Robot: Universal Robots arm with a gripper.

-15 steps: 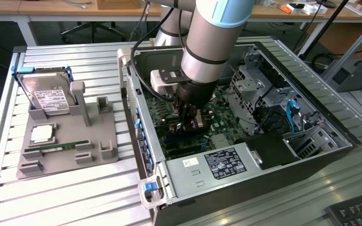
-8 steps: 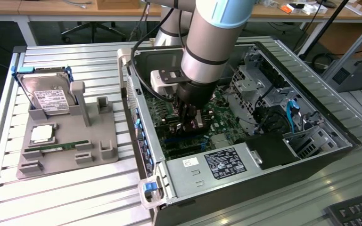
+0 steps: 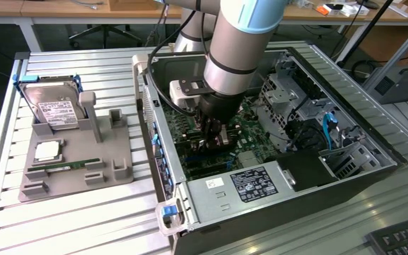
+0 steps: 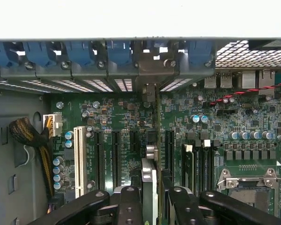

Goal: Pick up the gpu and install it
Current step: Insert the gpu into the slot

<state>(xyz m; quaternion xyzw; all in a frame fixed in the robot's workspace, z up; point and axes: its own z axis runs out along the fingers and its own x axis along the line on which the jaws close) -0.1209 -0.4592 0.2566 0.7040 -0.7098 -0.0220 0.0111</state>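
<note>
My gripper [image 4: 152, 199] is shut on the gpu [image 4: 150, 180], which I see edge-on as a thin upright card between the black fingers [image 4: 129, 204]. The card stands over the black expansion slots of the green motherboard [image 4: 112, 117]. Its far end reaches the metal bracket openings in the case's rear wall [image 4: 147, 70]. I cannot tell whether the card's edge is seated in a slot. In the exterior view the arm reaches down into the open computer case [image 3: 374, 143], with the gripper [image 3: 210, 135] low over the motherboard [image 3: 189, 159].
On the exterior view's left, a grey holder tray [image 3: 112, 170] carries a hard drive [image 3: 53, 111], a CPU [image 3: 48, 151] and a RAM stick [image 3: 62, 167]. Inside the case are the power supply [image 3: 239, 186], drive cages [image 3: 289, 101] and cables. A keyboard [image 3: 402, 239] lies at the exterior view's lower right.
</note>
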